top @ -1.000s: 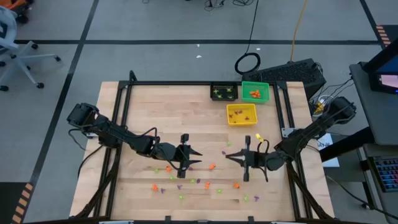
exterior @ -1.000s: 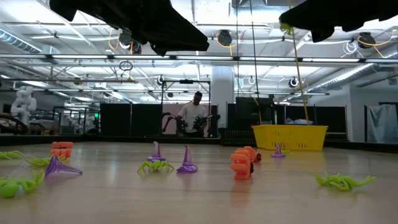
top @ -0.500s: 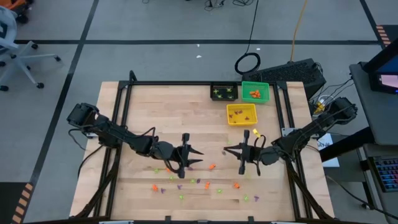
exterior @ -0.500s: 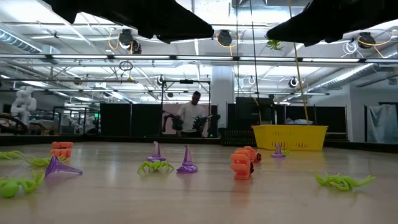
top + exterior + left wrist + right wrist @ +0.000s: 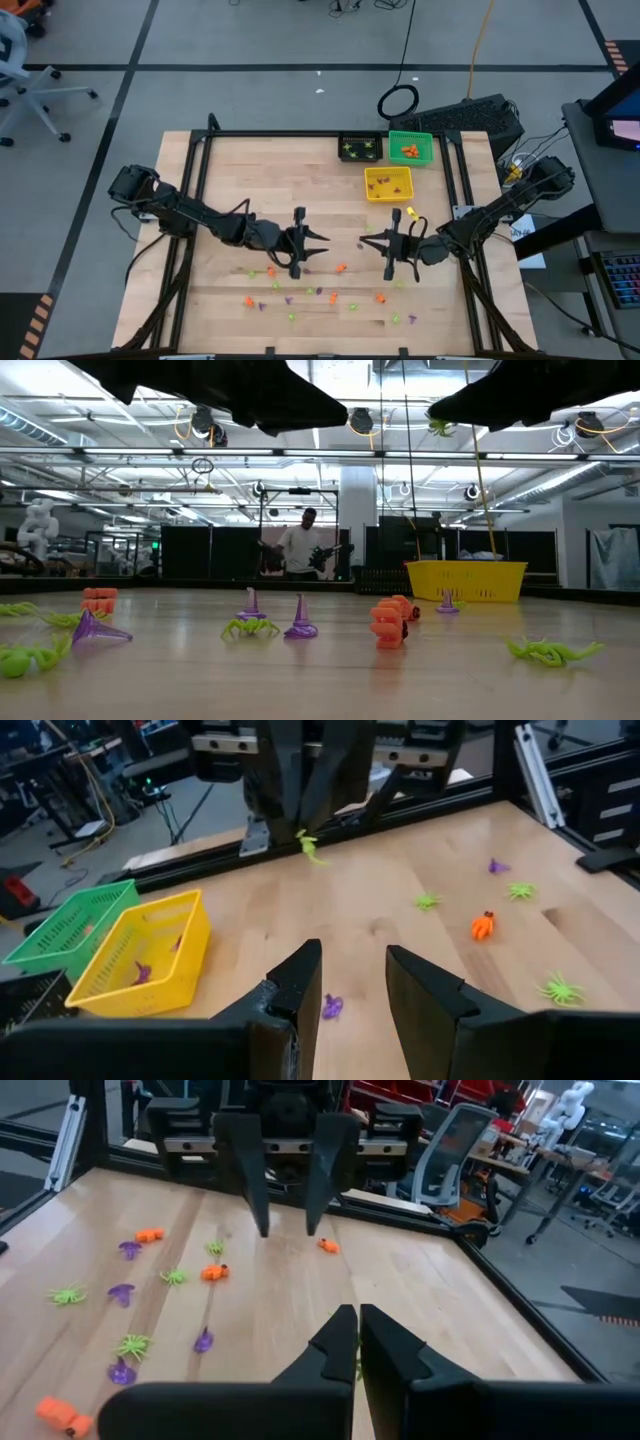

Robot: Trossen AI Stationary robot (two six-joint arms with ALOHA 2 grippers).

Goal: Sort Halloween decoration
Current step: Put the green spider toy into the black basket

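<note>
Observing right gripper (image 5: 305,838) pinched on a light-green spider (image 5: 309,846); left gripper (image 5: 287,1195) part-open, empty, we note.

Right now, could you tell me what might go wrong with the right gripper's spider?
The right gripper holds the green spider only at its fingertips, mostly hanging free, so it may drop. The open left gripper faces it closely; they could collide.

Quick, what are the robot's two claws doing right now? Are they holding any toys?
Left gripper: open, empty, above the table.
Right gripper: shut on a light-green spider, lifted off the table.
</note>
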